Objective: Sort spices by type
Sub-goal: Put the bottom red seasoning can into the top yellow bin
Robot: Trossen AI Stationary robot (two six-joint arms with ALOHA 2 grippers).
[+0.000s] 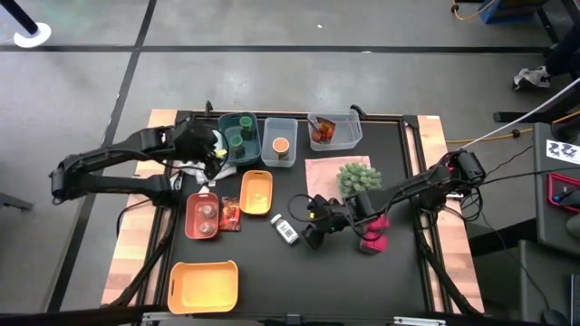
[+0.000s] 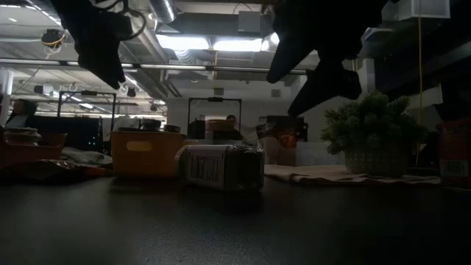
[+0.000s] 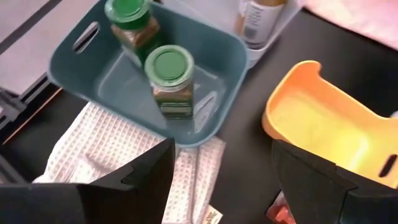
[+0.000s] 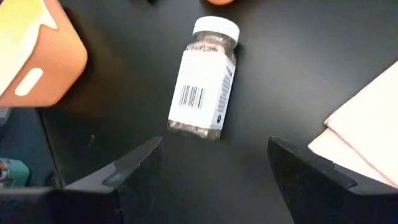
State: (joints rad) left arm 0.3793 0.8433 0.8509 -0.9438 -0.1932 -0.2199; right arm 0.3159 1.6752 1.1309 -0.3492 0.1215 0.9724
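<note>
The sorting looks partly done. Two green-lidded jars (image 3: 169, 79) stand together in the teal bin (image 1: 237, 134) at the back of the dark surface (image 1: 399, 272), an orange-lidded jar (image 1: 281, 145) sits alone in the clear bin (image 1: 278, 139) beside it, and two pinkish-lidded jars (image 1: 207, 217) lie in the red tray (image 1: 203, 217). Still loose are the white labelled bottle (image 4: 204, 79), lying on its side near the middle of the surface, the red-orange packets (image 1: 230, 214) just beside the red tray, and the magenta boxes (image 1: 374, 237) near the spiky green plant (image 1: 355, 176). The small orange bin (image 1: 256, 192) and the large orange bin (image 1: 204, 284) hold nothing that shows. The right claw (image 4: 214, 155) hangs released just short of the bottle, fingers spread wide to either side of it and not touching it; the bottle seems the next item to be handled. The left claw (image 3: 221, 165) hovers above the white cloth (image 3: 106, 149) beside the teal bin, also spread and holding nothing.
</note>
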